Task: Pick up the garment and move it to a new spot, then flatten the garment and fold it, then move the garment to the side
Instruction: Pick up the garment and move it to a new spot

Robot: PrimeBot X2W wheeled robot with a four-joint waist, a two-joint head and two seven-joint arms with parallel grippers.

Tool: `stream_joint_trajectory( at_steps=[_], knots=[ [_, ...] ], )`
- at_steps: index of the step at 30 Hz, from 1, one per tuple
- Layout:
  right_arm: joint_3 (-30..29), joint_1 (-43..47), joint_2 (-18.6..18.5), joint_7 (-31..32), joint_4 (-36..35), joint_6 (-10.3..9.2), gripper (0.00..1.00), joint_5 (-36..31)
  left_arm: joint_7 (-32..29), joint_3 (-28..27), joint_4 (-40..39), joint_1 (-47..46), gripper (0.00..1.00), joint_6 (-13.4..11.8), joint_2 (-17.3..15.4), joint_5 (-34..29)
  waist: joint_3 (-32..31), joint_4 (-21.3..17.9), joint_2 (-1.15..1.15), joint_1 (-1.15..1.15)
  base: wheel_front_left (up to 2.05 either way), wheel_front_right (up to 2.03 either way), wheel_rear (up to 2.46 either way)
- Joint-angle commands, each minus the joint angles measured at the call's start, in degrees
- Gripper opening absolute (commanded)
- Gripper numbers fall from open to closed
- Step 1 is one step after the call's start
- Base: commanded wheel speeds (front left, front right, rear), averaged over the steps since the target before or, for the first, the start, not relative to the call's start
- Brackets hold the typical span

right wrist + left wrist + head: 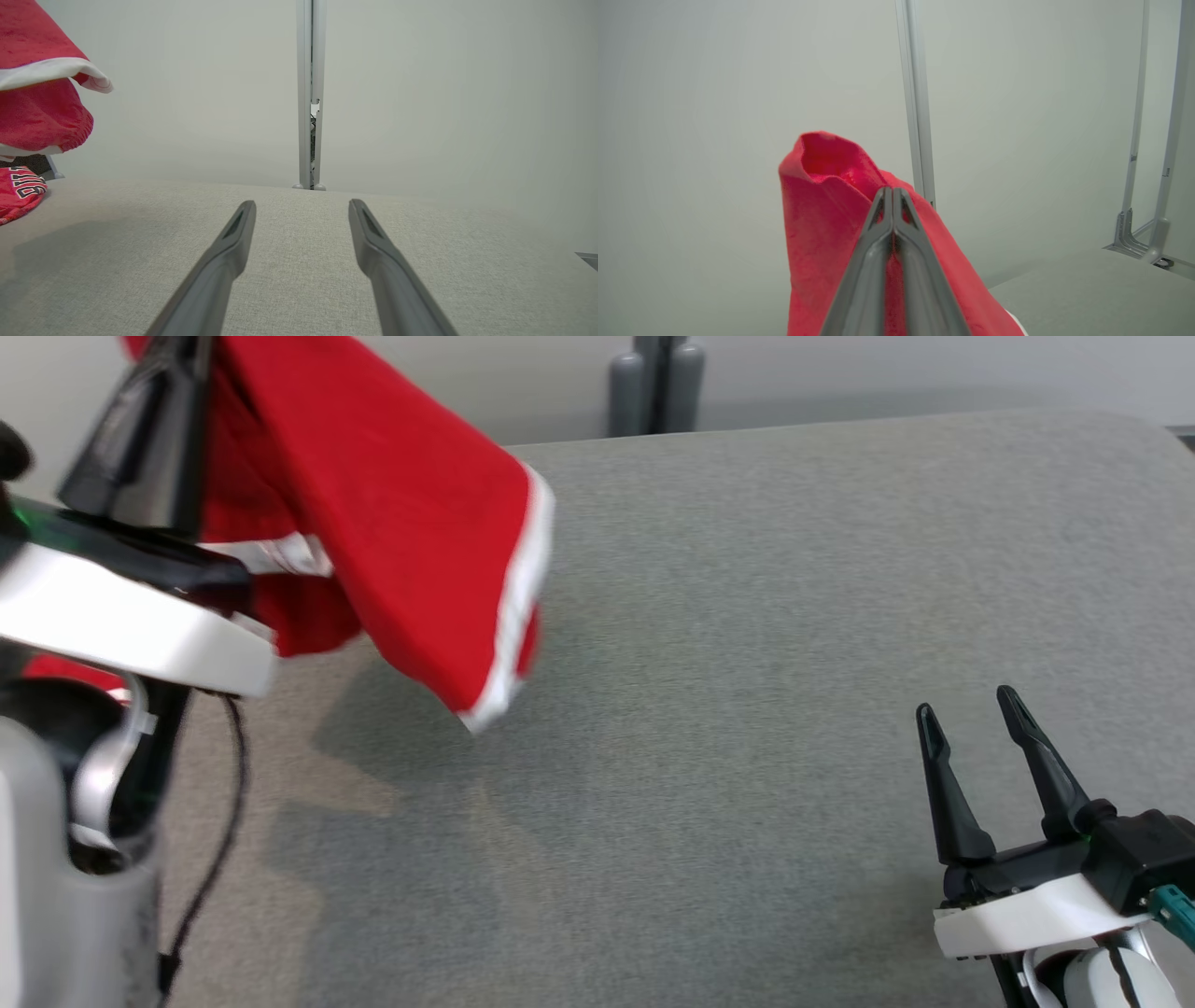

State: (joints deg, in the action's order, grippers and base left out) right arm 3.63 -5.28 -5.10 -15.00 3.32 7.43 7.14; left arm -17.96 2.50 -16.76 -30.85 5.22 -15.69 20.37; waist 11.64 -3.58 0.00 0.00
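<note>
Right gripper nearest, low over the grey table; fingers spread wide, nothing between them; idle, well apart from the cloth. Further in, on the robot's left, left gripper is raised; fingers are pressed together on a bunched fold of the red garment. Most of the garment hangs in the air above the tabletop; white-trimmed hem points down; shadow on the table beneath. Behind: pale wall, grey upright post, two grey cylinders past the far table edge.

Progress, as a judgement: pick-up done; carry to a new spot looks under way; set-down, flattening, folding and the move aside are all left; right arm likely needed once the cloth is down.

Views: left wrist view shows the pinch itself, tips shut with cloth on either side; head view cuts that off at the top edge but gives part of the drape. Right wrist view adds an elastic edge and, lower down, a red piece with dark lettering resting on the table; cannot tell if that is the garment's tail or a separate item.
</note>
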Motion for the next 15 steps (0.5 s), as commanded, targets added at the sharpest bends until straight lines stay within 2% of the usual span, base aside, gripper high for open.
stream_joint_trajectory(
  at_steps=[1, 6, 9, 15],
  knots=[
    [-0.1, -0.3, 0.2, -0.3, -0.1, 0.11, 1.0, 0.3, -0.7, 1.4, -2.0, 1.1, 0.0, -0.2, 1.0, 0.3, 0.0, -3.2, 0.0, 0.0, 0.0, 0.0, 0.0],
    [-0.5, -0.7, 0.9, -0.3, -0.6, 0.11, 1.0, 0.8, -1.8, 9.6, -2.9, 3.6, 0.0, 0.0, 5.5, -0.2, 0.4, -8.2, 0.0, 0.0, 0.0, 0.0, 0.0],
    [-0.1, -0.7, 1.3, -0.3, -0.5, 0.11, 1.0, 0.9, -0.8, 13.4, -0.1, 5.4, 0.0, -0.4, 8.2, -0.5, 0.5, -11.4, 0.0, 0.0, 0.0, 0.0, 0.0],
    [-0.6, -0.1, 1.9, -0.3, -0.5, 0.1, 1.0, 1.0, 3.1, 16.7, 9.2, 7.1, 0.0, -1.3, 10.4, -0.7, 1.1, -16.7, 0.0, 0.0, 0.0, 0.0, 0.0]
  ],
)
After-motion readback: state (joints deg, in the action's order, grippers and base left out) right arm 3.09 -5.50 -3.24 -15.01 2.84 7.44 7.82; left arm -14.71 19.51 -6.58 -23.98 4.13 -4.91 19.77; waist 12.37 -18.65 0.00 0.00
